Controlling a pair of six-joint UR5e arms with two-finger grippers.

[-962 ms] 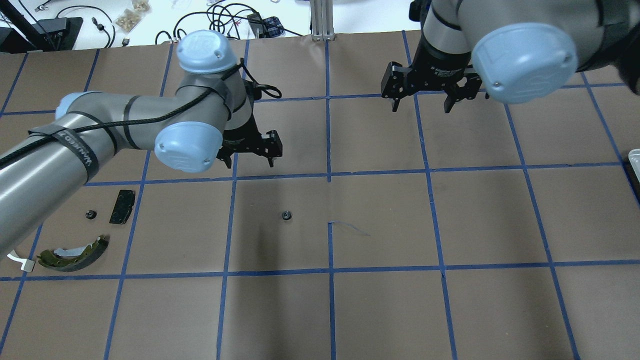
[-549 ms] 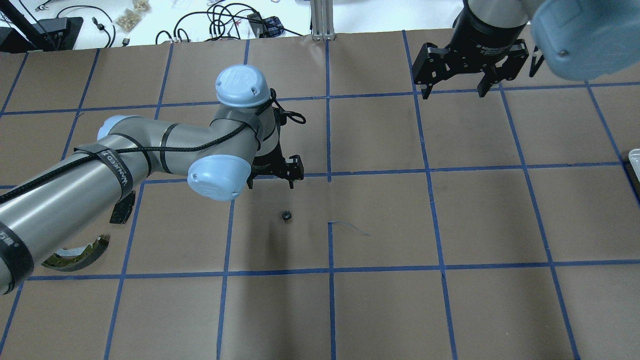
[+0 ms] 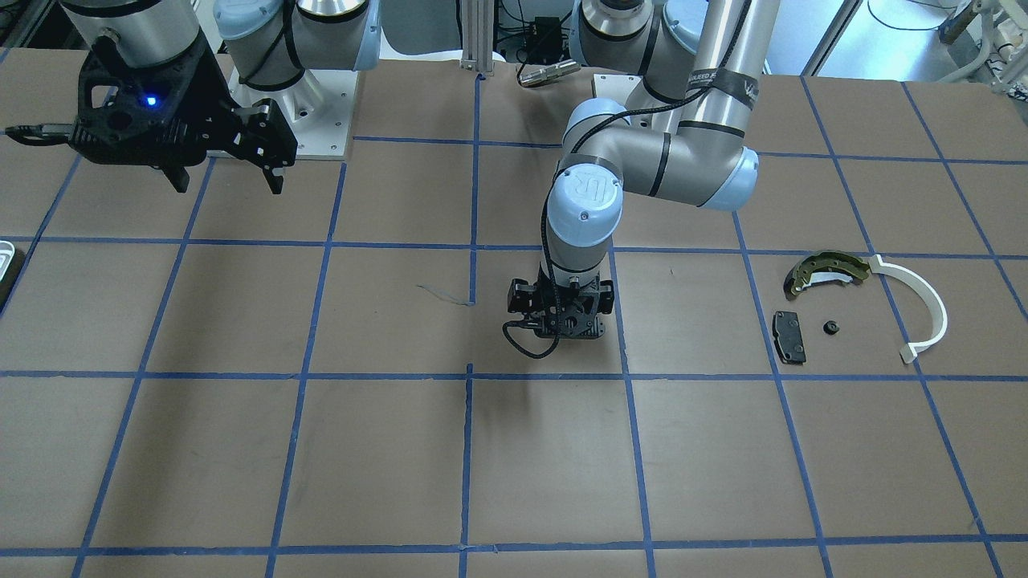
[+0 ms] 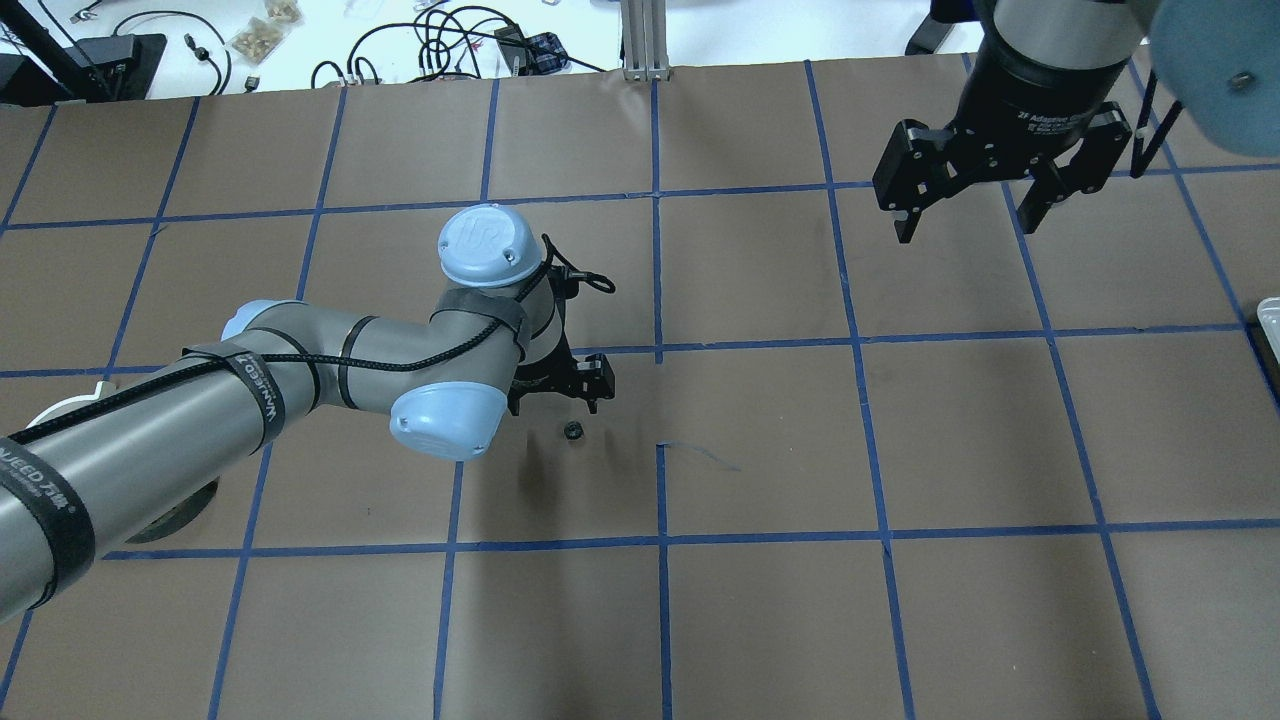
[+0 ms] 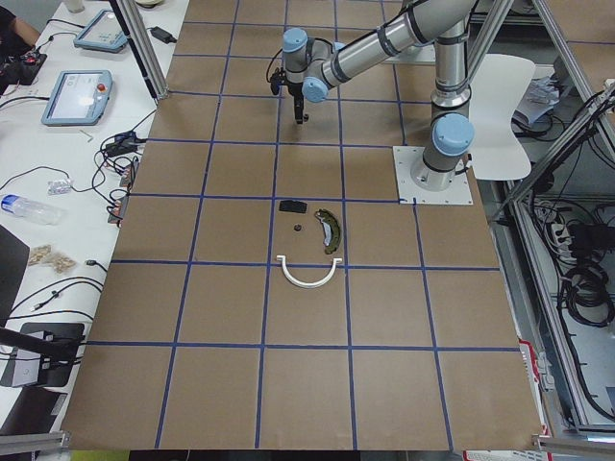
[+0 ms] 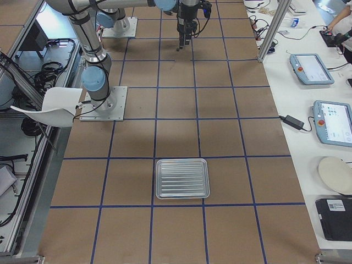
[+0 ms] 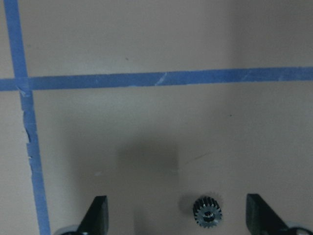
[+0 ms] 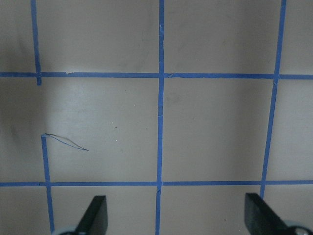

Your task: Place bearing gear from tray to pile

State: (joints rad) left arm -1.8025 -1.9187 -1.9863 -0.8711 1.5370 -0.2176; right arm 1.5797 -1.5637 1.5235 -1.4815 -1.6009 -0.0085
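Note:
A small black bearing gear (image 4: 573, 431) lies on the brown paper near the table's middle. In the left wrist view the gear (image 7: 207, 212) sits low between the fingers, nearer the right-hand one. My left gripper (image 4: 553, 403) hangs open just above and beside it, holding nothing. It hides the gear in the front-facing view. My right gripper (image 4: 965, 228) is open and empty, high at the back right. The tray (image 6: 182, 179) shows whole in the exterior right view. The pile is a brake shoe (image 3: 823, 269), a white arc (image 3: 923, 309) and a black pad (image 3: 789, 335).
Another small gear (image 3: 831, 327) lies in the pile beside the pad. In the overhead view my left arm covers most of the pile. Only the tray's rim (image 4: 1268, 315) shows at that view's right edge. Blue tape lines grid the paper.
My left arm has swung right and toward the gear, its gripper coming down close over it. My right arm has drawn off to the back right. The gear has not moved.

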